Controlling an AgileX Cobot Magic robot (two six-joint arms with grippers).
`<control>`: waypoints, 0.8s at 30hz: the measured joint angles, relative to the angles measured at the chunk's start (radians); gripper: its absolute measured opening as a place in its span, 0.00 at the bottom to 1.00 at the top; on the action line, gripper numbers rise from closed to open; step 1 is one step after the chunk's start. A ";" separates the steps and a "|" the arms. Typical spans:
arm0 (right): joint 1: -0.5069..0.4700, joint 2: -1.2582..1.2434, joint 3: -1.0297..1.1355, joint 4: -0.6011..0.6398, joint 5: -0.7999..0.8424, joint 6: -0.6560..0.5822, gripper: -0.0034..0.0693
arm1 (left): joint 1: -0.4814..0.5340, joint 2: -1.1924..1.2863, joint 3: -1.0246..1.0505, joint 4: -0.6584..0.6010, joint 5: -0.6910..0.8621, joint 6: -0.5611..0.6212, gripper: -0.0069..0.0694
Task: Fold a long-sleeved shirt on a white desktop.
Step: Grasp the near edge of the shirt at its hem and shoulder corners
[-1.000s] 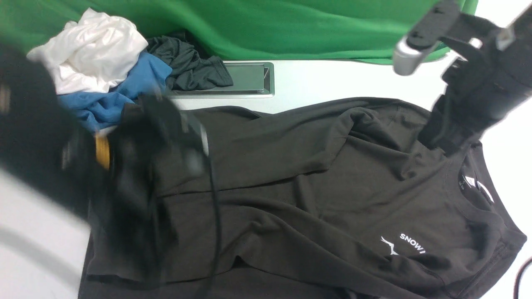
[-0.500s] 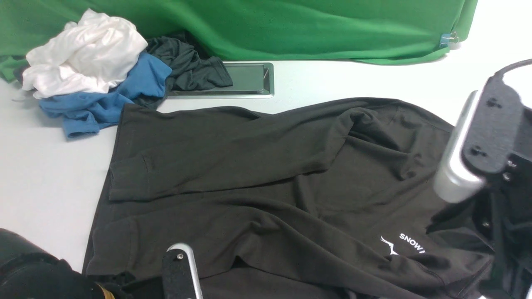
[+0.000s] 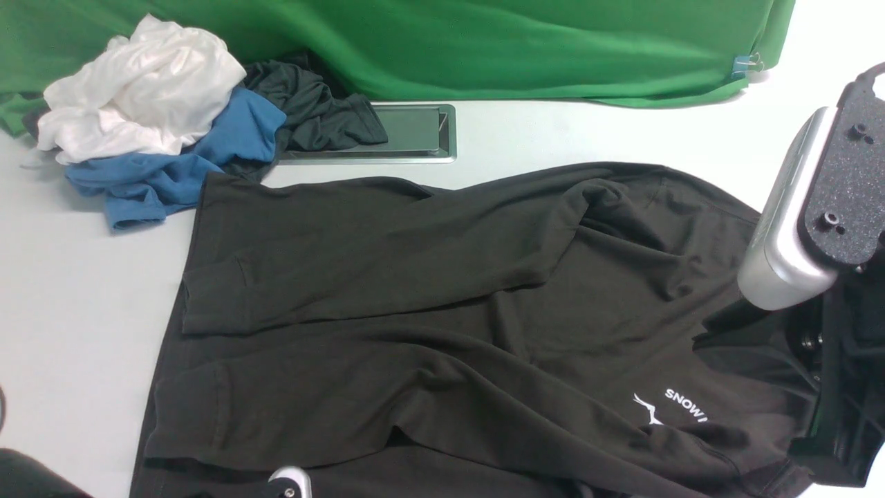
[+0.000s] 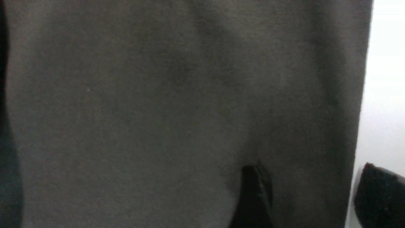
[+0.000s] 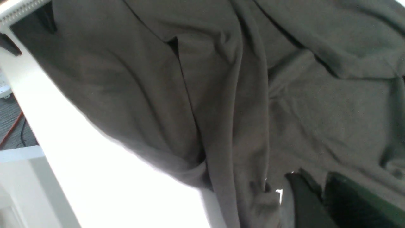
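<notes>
The long-sleeved shirt [image 3: 429,304] lies spread on the white desktop [image 3: 83,290], both sleeves folded across its body and the white "SNOW" logo at the near right. The right arm [image 3: 809,207] hangs over the collar end, where it hides the open neck. In the right wrist view my right gripper [image 5: 316,185] has its fingers close together, holding nothing, above the shirt [image 5: 221,95]. My left gripper [image 4: 313,190] is open, with the shirt's hem edge [image 4: 190,110] between its fingers. Only a silver tip of the left arm [image 3: 287,484] shows in the front view.
A heap of clothes sits at the back left: a white garment [image 3: 145,90], a blue one [image 3: 180,166] and a small black one [image 3: 311,111]. The black one lies partly on the silver hatch [image 3: 408,131]. A green backdrop [image 3: 484,48] hangs behind.
The left arm swept from over the shirt's left part down to the near edge, leaving the sleeves laid across the body, and its jaws opened. The right arm came over from the back right to the collar.
</notes>
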 joint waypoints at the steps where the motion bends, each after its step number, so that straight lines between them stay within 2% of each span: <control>1: 0.000 0.000 0.000 0.000 -0.003 -0.001 0.24 | 0.000 0.016 -0.003 0.013 -0.004 -0.001 0.62; 4: 0.000 0.000 0.000 0.000 -0.007 -0.011 0.24 | 0.000 0.070 -0.027 0.040 -0.008 -0.034 0.51; 5: 0.000 0.000 0.000 0.000 -0.007 -0.014 0.24 | 0.000 0.097 -0.047 0.049 -0.003 -0.046 0.44; 6: 0.000 0.000 0.000 0.000 -0.007 -0.014 0.25 | 0.000 0.101 -0.047 0.050 -0.001 -0.048 0.43; 7: 0.000 -0.001 0.000 0.000 -0.007 -0.015 0.25 | 0.000 0.130 -0.078 0.065 0.023 -0.051 0.33; 8: 0.000 -0.001 0.000 0.000 -0.007 -0.015 0.25 | 0.000 0.138 -0.088 0.072 0.036 -0.052 0.30; 9: 0.000 -0.001 0.000 0.000 -0.007 -0.015 0.25 | 0.000 0.149 -0.106 0.080 0.056 -0.057 0.21; 11: 0.000 -0.001 0.000 -0.002 -0.007 -0.015 0.25 | 0.000 0.155 -0.127 0.090 0.083 -0.062 0.16; 16: 0.000 -0.001 0.000 -0.021 -0.007 -0.012 0.26 | 0.000 0.138 -0.160 0.098 0.184 -0.068 0.13; 20: 0.000 0.000 0.027 -0.128 0.023 0.038 0.30 | 0.000 0.043 -0.216 0.111 0.293 -0.083 0.13; 24: 0.000 0.020 0.122 -0.221 0.041 0.064 0.42 | 0.000 -0.053 -0.240 0.123 0.374 -0.132 0.13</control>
